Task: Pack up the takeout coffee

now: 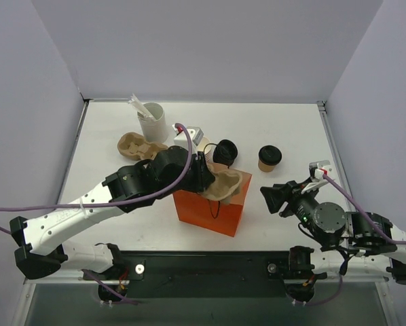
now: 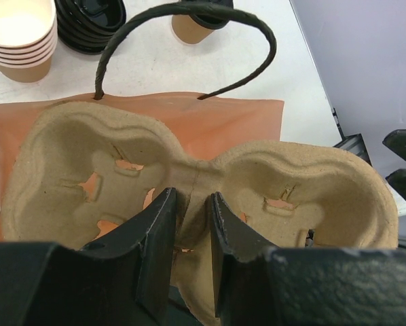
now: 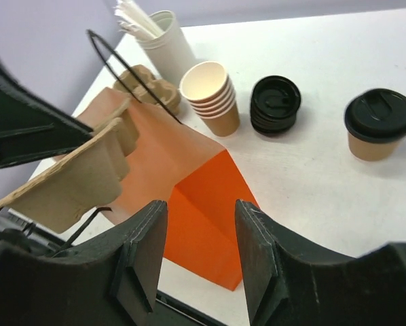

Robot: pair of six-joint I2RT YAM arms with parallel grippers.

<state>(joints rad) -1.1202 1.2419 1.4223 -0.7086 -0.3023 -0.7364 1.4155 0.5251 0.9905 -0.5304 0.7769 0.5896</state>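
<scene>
The takeout coffee (image 1: pixel 269 157), a tan cup with a black lid, stands on the table right of centre; it also shows in the right wrist view (image 3: pixel 379 124) and at the top of the left wrist view (image 2: pixel 201 20). My left gripper (image 1: pixel 204 173) is shut on the middle ridge of a tan pulp cup carrier (image 2: pixel 203 183) and holds it over the open top of the orange paper bag (image 1: pixel 213 209). My right gripper (image 1: pixel 274 198) is open and empty, raised at the right of the bag, with its fingers (image 3: pixel 257 251) facing the bag (image 3: pixel 210 204).
A stack of lidless tan cups (image 3: pixel 212 95), a pile of black lids (image 3: pixel 275 103), a white cup of stirrers (image 1: pixel 152 119) and more pulp carriers (image 1: pixel 138 146) stand behind the bag. The bag's black handle (image 2: pixel 189 41) arches above the carrier.
</scene>
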